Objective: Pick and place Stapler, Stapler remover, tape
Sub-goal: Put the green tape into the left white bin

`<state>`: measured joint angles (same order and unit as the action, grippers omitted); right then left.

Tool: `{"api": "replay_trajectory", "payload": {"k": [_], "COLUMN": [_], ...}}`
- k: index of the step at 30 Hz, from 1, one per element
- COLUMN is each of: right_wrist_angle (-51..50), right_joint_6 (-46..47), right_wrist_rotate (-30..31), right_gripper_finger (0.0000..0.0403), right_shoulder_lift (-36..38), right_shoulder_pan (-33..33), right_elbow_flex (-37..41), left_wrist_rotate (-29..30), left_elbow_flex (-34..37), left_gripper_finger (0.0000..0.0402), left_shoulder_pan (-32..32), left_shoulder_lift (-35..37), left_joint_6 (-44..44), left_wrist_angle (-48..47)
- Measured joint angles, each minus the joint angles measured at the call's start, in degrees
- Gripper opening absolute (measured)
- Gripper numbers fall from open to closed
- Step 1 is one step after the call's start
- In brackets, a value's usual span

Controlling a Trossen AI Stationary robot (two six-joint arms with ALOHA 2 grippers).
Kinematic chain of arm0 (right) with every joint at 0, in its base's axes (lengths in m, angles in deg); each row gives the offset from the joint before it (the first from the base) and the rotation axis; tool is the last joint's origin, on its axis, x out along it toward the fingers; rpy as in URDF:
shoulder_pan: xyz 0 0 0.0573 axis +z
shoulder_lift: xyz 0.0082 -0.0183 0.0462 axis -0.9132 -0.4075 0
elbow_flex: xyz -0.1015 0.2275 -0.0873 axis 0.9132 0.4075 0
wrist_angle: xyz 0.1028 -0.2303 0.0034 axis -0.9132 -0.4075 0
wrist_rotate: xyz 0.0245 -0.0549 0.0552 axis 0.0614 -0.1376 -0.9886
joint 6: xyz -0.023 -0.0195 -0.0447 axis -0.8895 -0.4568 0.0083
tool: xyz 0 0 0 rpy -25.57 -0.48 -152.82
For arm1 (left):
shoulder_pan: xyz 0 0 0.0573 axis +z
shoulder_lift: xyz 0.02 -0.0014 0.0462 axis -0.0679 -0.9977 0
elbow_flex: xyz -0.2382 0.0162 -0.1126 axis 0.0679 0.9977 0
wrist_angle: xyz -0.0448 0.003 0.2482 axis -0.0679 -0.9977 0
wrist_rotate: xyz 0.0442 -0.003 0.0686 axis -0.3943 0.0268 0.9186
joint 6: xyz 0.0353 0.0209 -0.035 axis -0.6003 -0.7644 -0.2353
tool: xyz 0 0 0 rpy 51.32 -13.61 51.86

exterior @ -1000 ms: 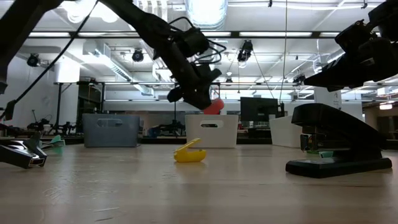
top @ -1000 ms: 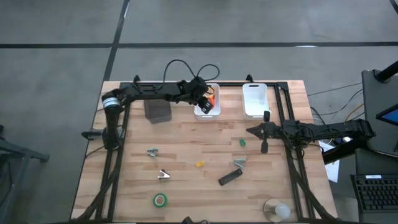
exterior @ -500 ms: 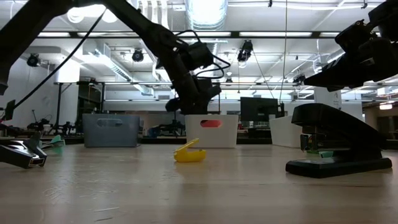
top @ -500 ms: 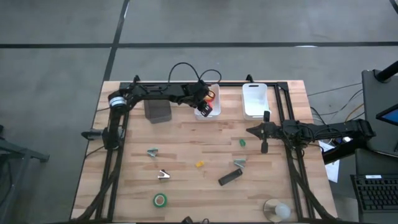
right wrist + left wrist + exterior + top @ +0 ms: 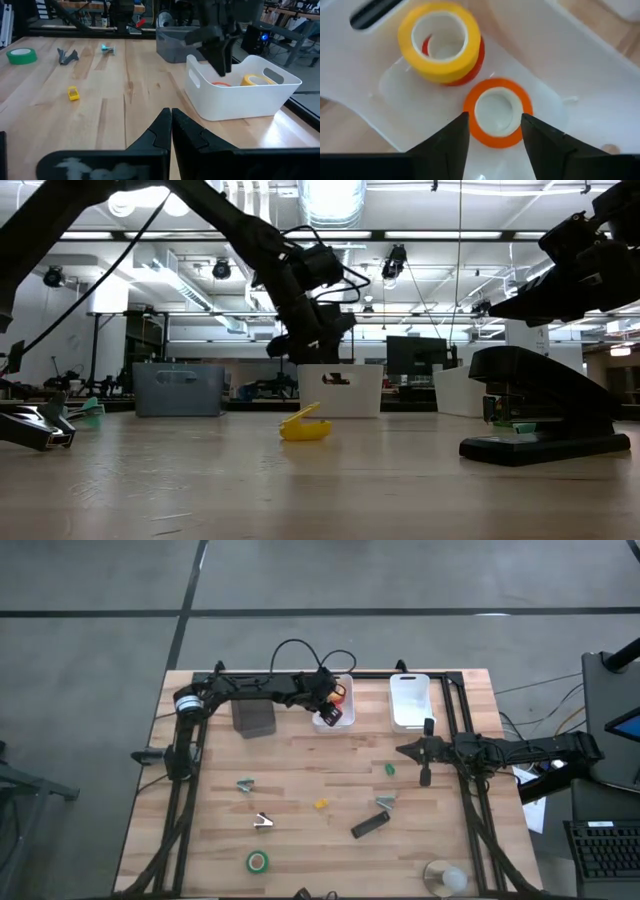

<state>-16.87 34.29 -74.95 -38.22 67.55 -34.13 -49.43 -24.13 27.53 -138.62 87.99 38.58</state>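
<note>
Left gripper [image 5: 492,131] open over the white bin [image 5: 335,718], fingers straddling but not gripping the orange tape [image 5: 497,111]; yellow tape [image 5: 440,40] stacked on red beside it. Green tape [image 5: 258,861] and stapler [image 5: 368,826] remain on table. Right gripper [image 5: 171,131] closed, idle.

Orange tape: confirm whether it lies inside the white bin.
Yes: the orange tape lies flat on the floor of the white bin, beside the yellow roll.

Four tape rolls [image 5: 496,112], one stapler [image 5: 369,826]
</note>
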Motion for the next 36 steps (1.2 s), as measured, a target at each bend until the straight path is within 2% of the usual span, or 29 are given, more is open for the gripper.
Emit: {"api": "replay_trajectory", "payload": {"k": [3,8,16,21,25,32,36], "right_wrist_angle": [0.00,0.00,0.00,0.00,0.00,0.00,0.00], "right_joint_6": [0.07,-0.13,-0.31,-0.15,-0.26,-0.47,0.19], "right_wrist_rotate": [0.00,0.00,-0.02,-0.01,0.00,0.00,0.00], "right_gripper_finger": [0.0008,0.0008,0.0008,0.0008,0.0008,0.0008,0.0008], "right_shoulder_lift": [0.00,0.00,0.00,0.02,0.01,0.00,0.02], "right_shoulder_pan": [0.01,0.01,-0.01,-0.01,0.00,0.01,0.00], "right_elbow_flex": [0.00,0.00,0.00,0.00,0.00,0.00,0.00], "left_wrist_rotate": [-0.72,-3.08,-1.88,-1.37,-1.80,-1.88,-2.60], "left_elbow_flex": [-2.36,-6.38,-4.44,0.51,6.03,17.65,24.95], "left_gripper_finger": [0.0183,0.0183,0.0183,0.0183,0.0183,0.0183,0.0182], "left_shoulder_pan": [-0.18,-2.15,-11.19,-19.14,-25.96,-39.25,-45.23], "left_shoulder_lift": [0.20,2.11,11.71,19.59,25.39,32.94,34.59], "left_joint_6": [-0.57,-3.95,-5.52,-4.56,-0.36,13.47,20.70], "left_wrist_angle": [-2.42,-14.20,-28.75,-32.25,-34.16,-32.60,-26.21]}}
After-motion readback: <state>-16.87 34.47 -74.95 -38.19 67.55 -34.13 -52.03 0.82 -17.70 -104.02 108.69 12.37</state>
